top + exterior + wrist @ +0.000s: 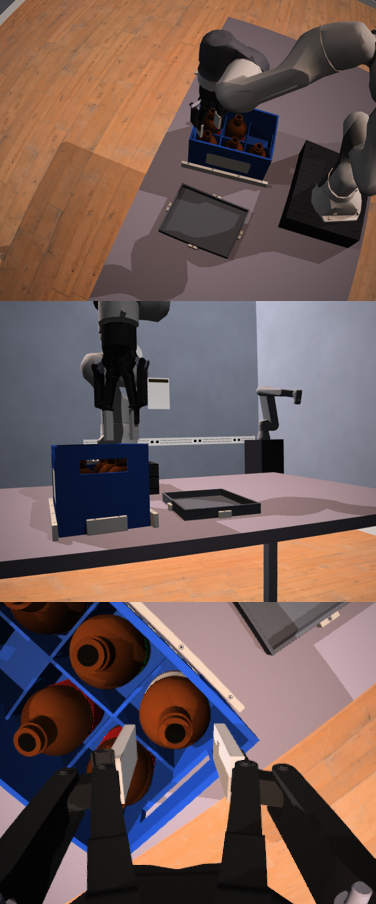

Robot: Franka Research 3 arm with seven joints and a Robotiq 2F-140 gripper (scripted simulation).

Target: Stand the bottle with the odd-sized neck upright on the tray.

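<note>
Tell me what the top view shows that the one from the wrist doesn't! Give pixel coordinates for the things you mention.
Only the top view: the black block (293, 200) that the arm (271, 83) stands on, and the whole tray (200, 219).
Only the wrist view: coloured bits on bottles' sides, like the green on one bottle (107, 664) and the white on its neighbour (170, 702).
Both: the blue crate (230, 150) (192, 782), five bottles, part of the tray, the open pincer (209, 124) (174, 741) and wooden floor (103, 78) (325, 757).

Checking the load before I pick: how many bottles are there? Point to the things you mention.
5, all in the crate (229, 163) (103, 495) (200, 687): three along the side nearest the tray (172, 207) (223, 510) (257, 637), two behind.
</note>
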